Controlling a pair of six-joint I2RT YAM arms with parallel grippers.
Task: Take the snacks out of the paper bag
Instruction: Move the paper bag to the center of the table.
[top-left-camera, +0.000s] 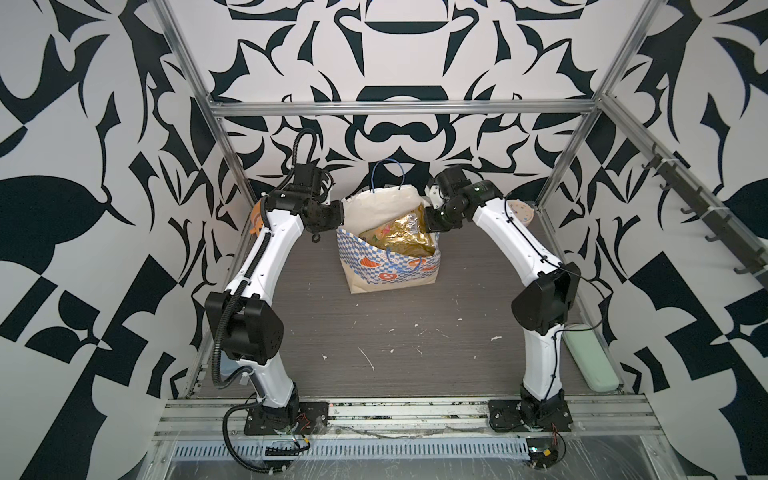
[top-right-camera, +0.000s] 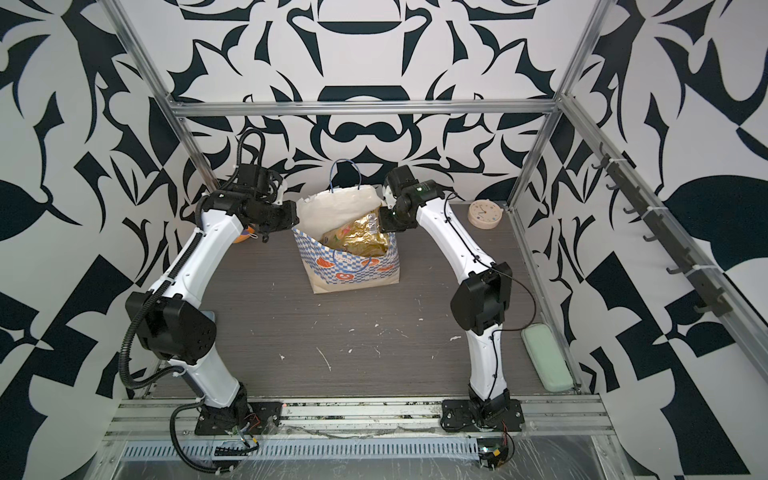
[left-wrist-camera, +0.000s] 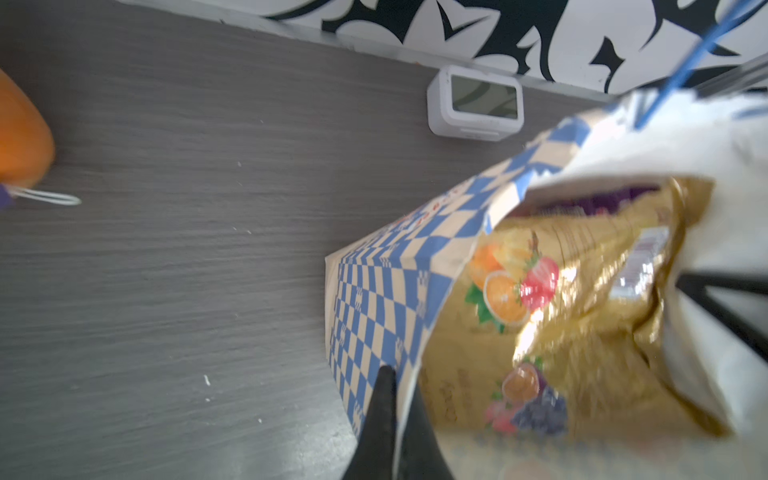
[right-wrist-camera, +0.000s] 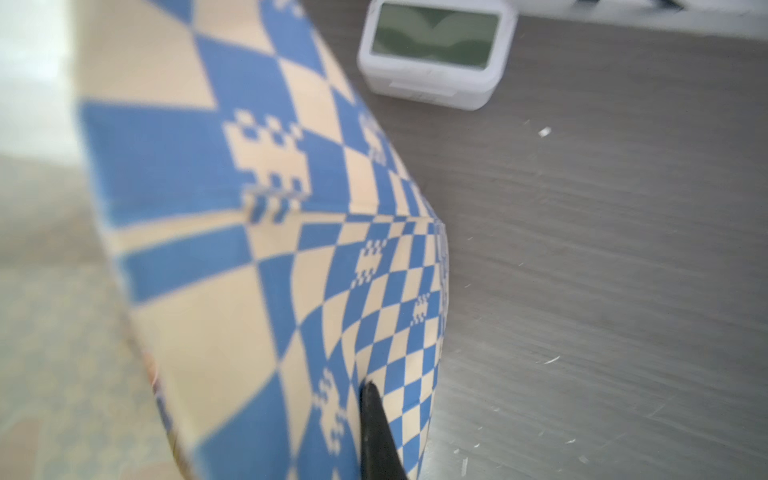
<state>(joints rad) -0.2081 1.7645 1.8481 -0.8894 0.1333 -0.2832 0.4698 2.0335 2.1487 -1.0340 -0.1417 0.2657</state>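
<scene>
The paper bag (top-left-camera: 390, 270) (top-right-camera: 353, 270) stands upright at the back middle of the table, mouth open. A large gold snack packet (top-left-camera: 399, 237) (top-right-camera: 365, 239) (left-wrist-camera: 582, 311) fills the mouth, and a strip of a purple packet (left-wrist-camera: 602, 199) shows behind it. My left gripper (top-left-camera: 340, 220) (top-right-camera: 296, 220) (left-wrist-camera: 399, 374) is shut on the bag's left rim, one finger on each side of the paper. My right gripper (top-left-camera: 426, 226) (top-right-camera: 379, 224) (right-wrist-camera: 361, 386) is shut on the right rim. In the right wrist view only its outer finger shows against the checkered wall (right-wrist-camera: 257, 249).
An orange plush toy (top-left-camera: 257, 216) (left-wrist-camera: 20, 137) lies behind my left arm. A round cream clock (top-right-camera: 484, 216) sits at the back right. A white digital clock (left-wrist-camera: 473, 104) (right-wrist-camera: 436, 54) stands by the back wall, and a pale green case (top-left-camera: 590, 357) lies along the right edge.
</scene>
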